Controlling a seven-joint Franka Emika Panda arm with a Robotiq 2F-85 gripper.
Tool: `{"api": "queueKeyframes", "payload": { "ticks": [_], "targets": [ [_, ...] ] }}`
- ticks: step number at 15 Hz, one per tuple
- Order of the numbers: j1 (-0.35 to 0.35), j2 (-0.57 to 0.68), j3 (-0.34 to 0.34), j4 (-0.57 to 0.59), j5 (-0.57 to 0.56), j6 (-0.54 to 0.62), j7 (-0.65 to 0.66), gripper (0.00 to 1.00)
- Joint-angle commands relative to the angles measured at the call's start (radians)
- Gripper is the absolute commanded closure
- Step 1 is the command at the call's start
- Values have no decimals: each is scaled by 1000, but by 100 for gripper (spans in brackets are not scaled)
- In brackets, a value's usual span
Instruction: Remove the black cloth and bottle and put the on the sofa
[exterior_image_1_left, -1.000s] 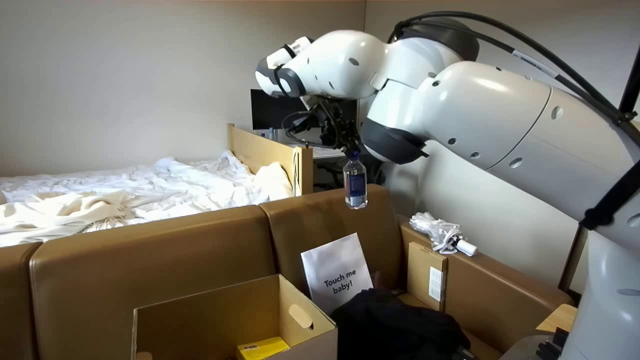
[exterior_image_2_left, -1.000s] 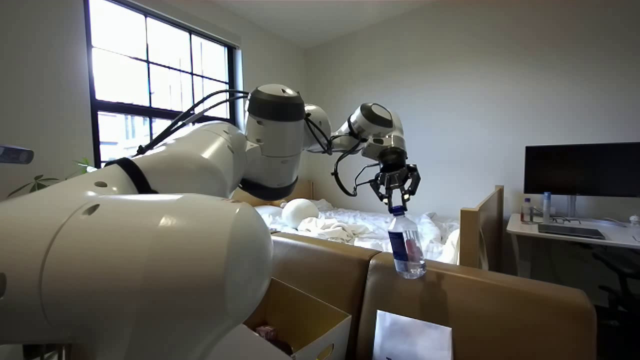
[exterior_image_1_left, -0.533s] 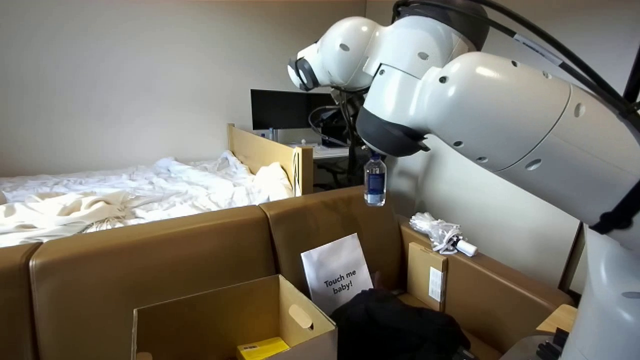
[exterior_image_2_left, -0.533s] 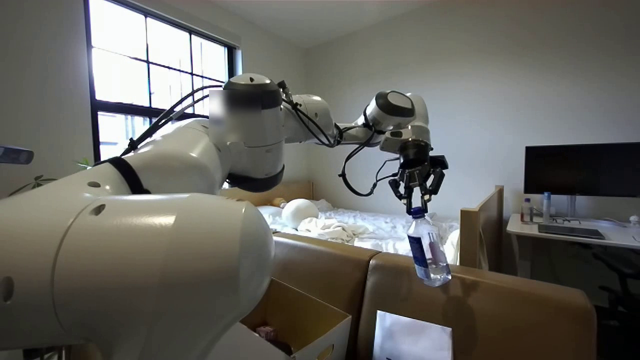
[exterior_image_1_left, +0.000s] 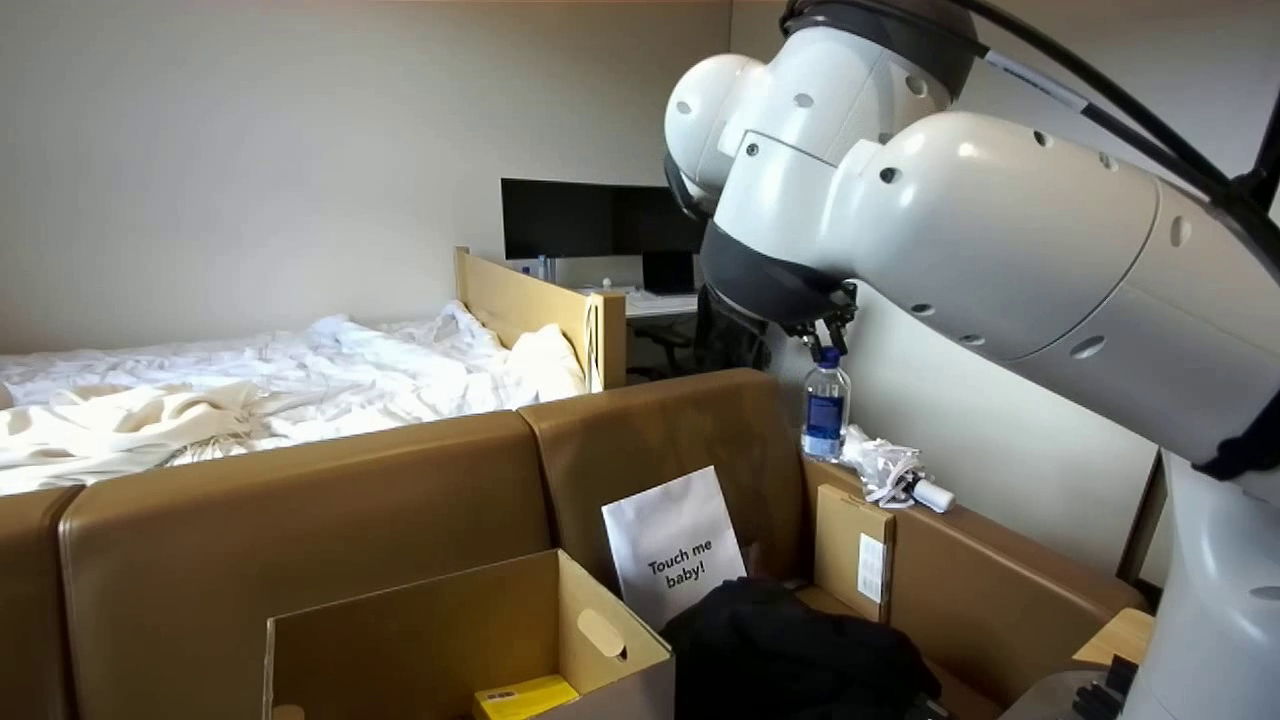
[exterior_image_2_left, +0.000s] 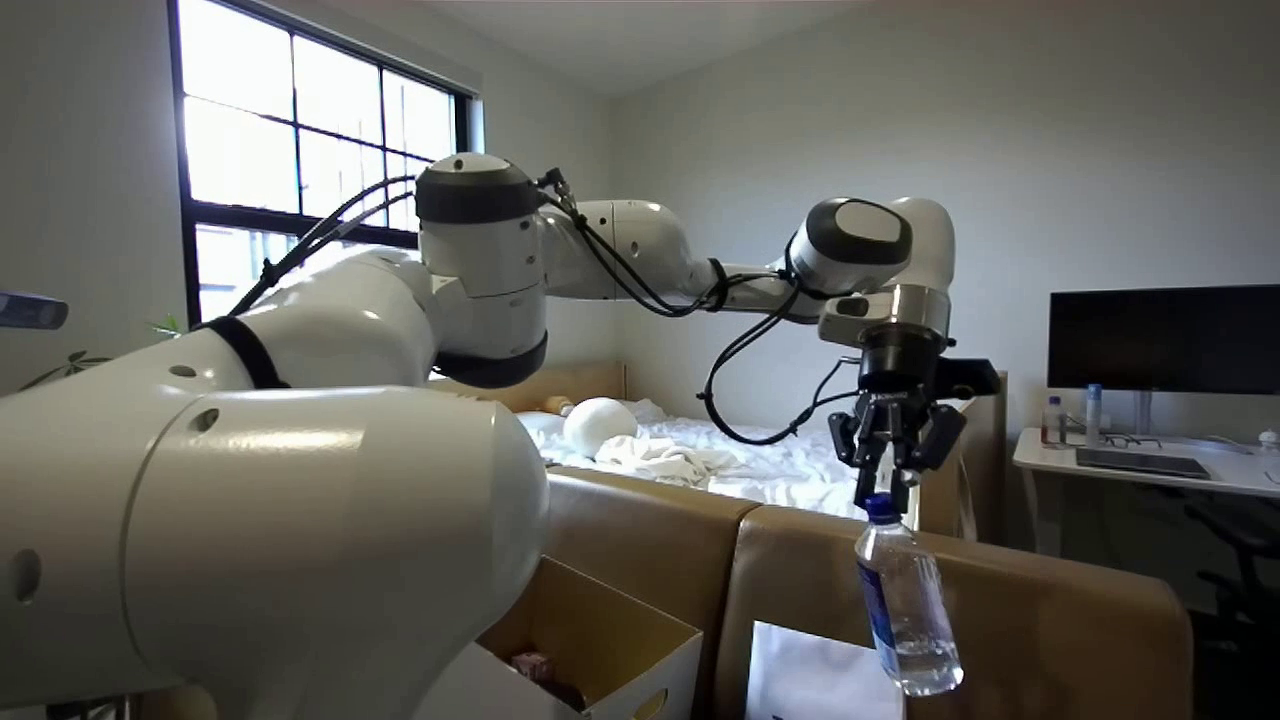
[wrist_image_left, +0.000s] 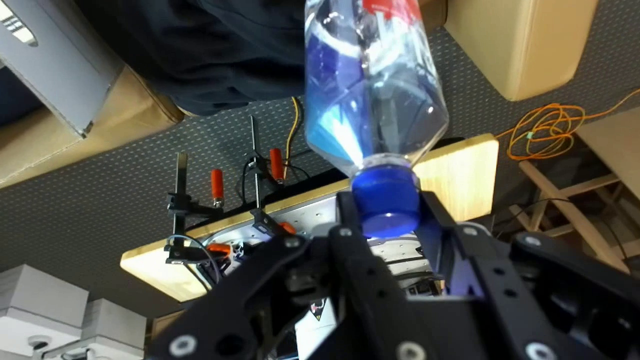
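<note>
My gripper (exterior_image_1_left: 822, 345) is shut on the blue cap of a clear bottle (exterior_image_1_left: 825, 410) with a blue label. The bottle hangs in the air, slightly tilted in an exterior view (exterior_image_2_left: 908, 610). In the wrist view the bottle (wrist_image_left: 375, 95) has its cap between both fingertips (wrist_image_left: 385, 200). The black cloth (exterior_image_1_left: 800, 655) lies heaped on the brown sofa (exterior_image_1_left: 300, 520), right of the cardboard box; it also shows in the wrist view (wrist_image_left: 220, 55). The bottle is above the cloth's level, near the sofa's corner and armrest.
An open cardboard box (exterior_image_1_left: 615, 640) holds a yellow box (exterior_image_1_left: 525, 697). A paper sign (exterior_image_1_left: 675, 550) leans on the backrest. A flat carton (exterior_image_1_left: 850, 550) stands against the armrest, with a plastic-wrapped white-handled thing (exterior_image_1_left: 885, 470) on top. A bed (exterior_image_1_left: 300, 380) stands behind.
The gripper has carried the bottle to the right in both exterior views, and lower over the last half second. The cloth and the cardboard box have not moved.
</note>
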Motion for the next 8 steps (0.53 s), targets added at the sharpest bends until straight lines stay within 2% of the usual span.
{"api": "queueKeyframes", "payload": {
  "ticks": [1, 2, 3, 4, 8],
  "targets": [
    [97, 45, -43, -258, 10, 141, -117, 88],
    [137, 44, -25, -320, 34, 193, -168, 88],
    [53, -48, 27, -186, -44, 149, -48, 88],
    [65, -47, 35, -222, -52, 173, -58, 67],
    [58, -62, 57, -191, -69, 176, -44, 67]
  ]
}}
